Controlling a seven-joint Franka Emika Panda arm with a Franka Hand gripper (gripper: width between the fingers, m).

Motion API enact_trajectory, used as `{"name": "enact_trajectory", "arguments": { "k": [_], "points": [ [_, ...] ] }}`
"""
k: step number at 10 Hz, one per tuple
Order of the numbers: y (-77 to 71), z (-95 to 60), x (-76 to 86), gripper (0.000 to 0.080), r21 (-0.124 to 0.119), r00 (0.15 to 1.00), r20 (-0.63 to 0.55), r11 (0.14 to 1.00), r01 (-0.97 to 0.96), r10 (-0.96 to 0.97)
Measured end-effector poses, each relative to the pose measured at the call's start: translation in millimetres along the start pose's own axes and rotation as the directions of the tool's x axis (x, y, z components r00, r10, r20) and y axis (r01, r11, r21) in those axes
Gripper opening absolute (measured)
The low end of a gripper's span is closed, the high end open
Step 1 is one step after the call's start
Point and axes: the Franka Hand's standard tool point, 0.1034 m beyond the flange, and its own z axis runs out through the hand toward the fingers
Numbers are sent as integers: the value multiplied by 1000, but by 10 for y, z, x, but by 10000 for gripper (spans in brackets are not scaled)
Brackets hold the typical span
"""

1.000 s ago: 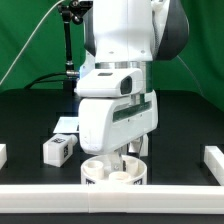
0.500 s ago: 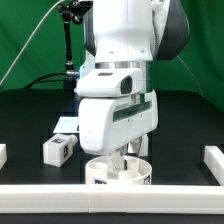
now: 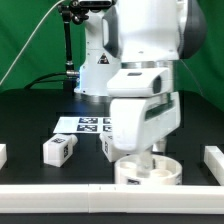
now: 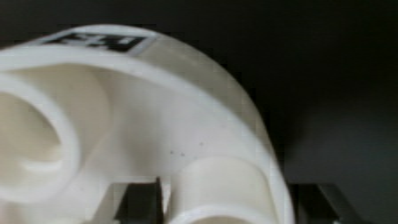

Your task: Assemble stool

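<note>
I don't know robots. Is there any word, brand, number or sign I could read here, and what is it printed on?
No words, brands or numbers can be read in either view.
Apart from a small triangular warning sticker on the robot arm's base, only black-and-white square tags show, which are coded patterns rather than letters:
on the marker board;
on the loose leg;
on the seat, blurred in the wrist view.

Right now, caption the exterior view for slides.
Pincer shut on the round seat; a loose leg lies to the exterior view's left.
</note>
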Motion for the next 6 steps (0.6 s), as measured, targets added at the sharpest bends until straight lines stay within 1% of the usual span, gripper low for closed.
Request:
{"name": "enact_trajectory", "arguments": {
  "k": [1,3,4,6],
  "points": [
    [-60,14,149,314,7,1000,-5,1000,8,-8],
    [-91,36,348,314,14,1000,-9,1000,15,-15],
    [-110,42,407,314,22,1000,-7,1000,20,-20],
    [-131,42,454,314,38,1000,2,999,26,-26]
  ]
}}
